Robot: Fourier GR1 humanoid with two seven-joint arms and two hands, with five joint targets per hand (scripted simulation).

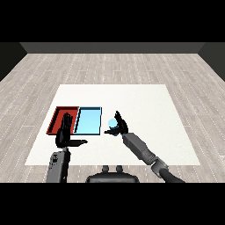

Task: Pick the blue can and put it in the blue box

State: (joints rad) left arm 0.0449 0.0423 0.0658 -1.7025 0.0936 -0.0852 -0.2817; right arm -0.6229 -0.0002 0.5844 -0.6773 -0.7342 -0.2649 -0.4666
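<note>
The blue can (112, 124) shows only as a small pale blue patch, mostly hidden inside my right hand (119, 126), whose fingers and thumb are still open on either side of it. Hand and can are just right of the light blue tray (88, 120), near its front right corner, not over it. I cannot tell whether the can rests on the table or is lifted. My left hand (67, 133) is open, fingers straight and thumb pointing right, in front of the red tray (60, 115) and overlapping its near edge in the view.
The red tray and the light blue tray lie side by side at the left of the white table (145, 114). The table's front edge runs under both forearms. Wooden floor surrounds the table.
</note>
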